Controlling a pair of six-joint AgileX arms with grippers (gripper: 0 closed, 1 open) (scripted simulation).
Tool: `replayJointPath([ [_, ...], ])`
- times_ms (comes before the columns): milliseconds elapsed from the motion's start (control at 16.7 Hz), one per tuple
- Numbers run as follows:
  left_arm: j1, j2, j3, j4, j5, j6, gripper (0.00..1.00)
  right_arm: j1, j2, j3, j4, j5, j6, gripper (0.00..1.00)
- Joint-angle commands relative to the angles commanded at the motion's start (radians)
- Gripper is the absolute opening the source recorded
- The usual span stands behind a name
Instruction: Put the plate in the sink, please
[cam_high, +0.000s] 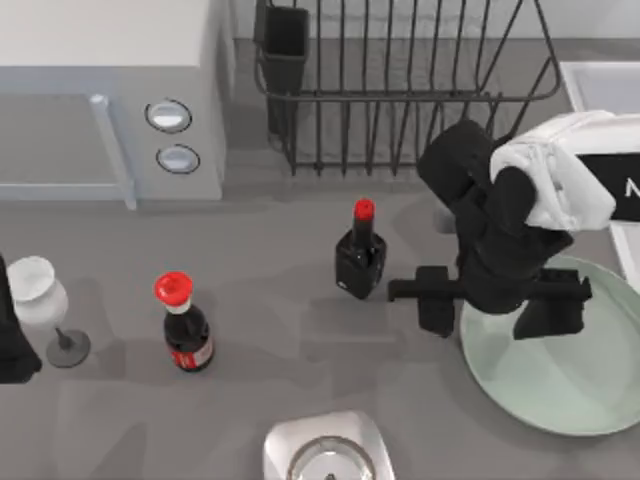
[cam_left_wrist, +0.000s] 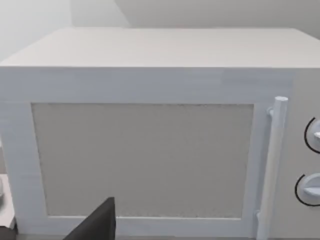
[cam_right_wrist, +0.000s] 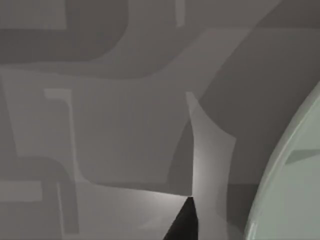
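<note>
The plate lay flat on the grey table at its right side, toward the near edge, and the sink showed as a white rim at the far right, beyond the black dish rack. The right gripper hung over the plate's left rim with its fingers spread wide, one toward the dark bottle with the red cap and one over the plate, gripping nothing. In the right wrist view the plate's pale edge sat off to one side of a dark fingertip, so the jaws looked not yet centred on the rim. To do this step well, the gripper probably needed to straddle the rim squarely, one finger inside and one outside, before closing, since a shallow flat plate could slip or tip. It should also keep clear of the nearby dark bottle. The left gripper waited by the microwave at the table's left; whether it was open I cannot tell.
</note>
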Motion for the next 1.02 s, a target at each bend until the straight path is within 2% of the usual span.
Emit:
replayJointPath([
  [240, 0.000, 0.000, 0.000, 0.000, 0.000, 0.000, 1.00, 0.000, 0.000, 0.000, 0.000, 0.000, 0.000, 0.02],
  [300, 0.000, 0.000, 0.000, 0.000, 0.000, 0.000, 1.00, 0.000, 0.000, 0.000, 0.000, 0.000, 0.000, 0.00],
  [720, 0.000, 0.000, 0.000, 0.000, 0.000, 0.000, 1.00, 0.000, 0.000, 0.000, 0.000, 0.000, 0.000, 0.00],
  [840, 0.000, 0.000, 0.000, 0.000, 0.000, 0.000, 1.00, -0.016, -0.098, 0.005, -0.009, 0.020, -0.009, 0.00],
  [1020, 0.000, 0.000, 0.000, 0.000, 0.000, 0.000, 1.00, -0.012, -0.091, 0.069, -0.076, 0.020, -0.009, 0.00],
])
